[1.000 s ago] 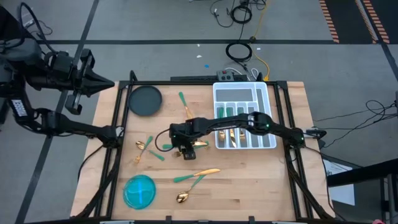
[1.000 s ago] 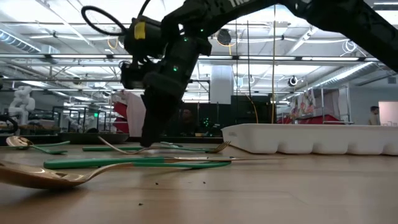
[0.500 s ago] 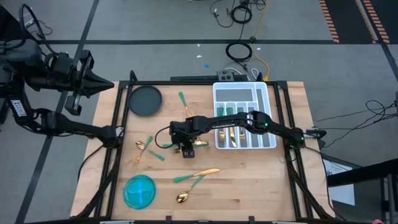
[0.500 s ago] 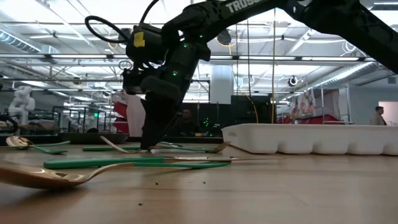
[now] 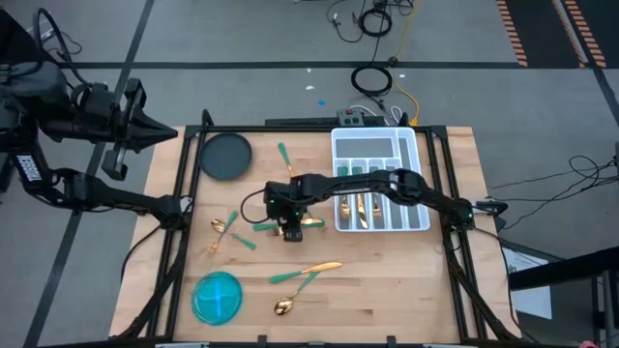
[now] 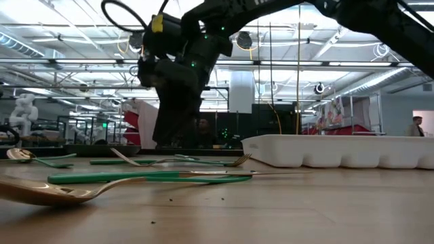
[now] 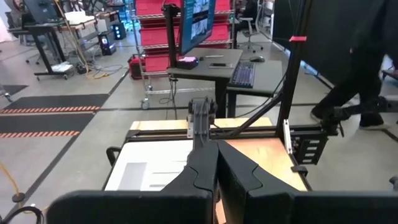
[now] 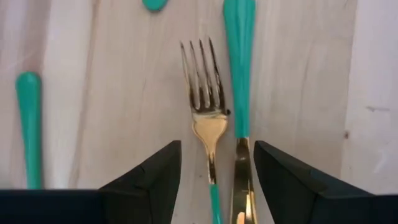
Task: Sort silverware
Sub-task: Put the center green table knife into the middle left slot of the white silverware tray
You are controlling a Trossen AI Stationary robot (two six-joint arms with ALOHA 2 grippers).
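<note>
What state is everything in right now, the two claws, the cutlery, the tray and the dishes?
Right gripper: jaws open, over a fork lying flat on the table.
Left gripper: jaws shut, parked off the table's edge.
White tray: partly filled with cutlery.
Blue bowl: upright, empty.
Dark plate: empty.
Loose silverware: scattered, unsorted.

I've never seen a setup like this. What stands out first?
The right arm stretches across mid-table, its open right gripper poised over a gold fork with a teal handle. More silverware lies scattered on the wood, some already in the white tray at the far right. The left gripper waits off the table's left, shut.
</note>
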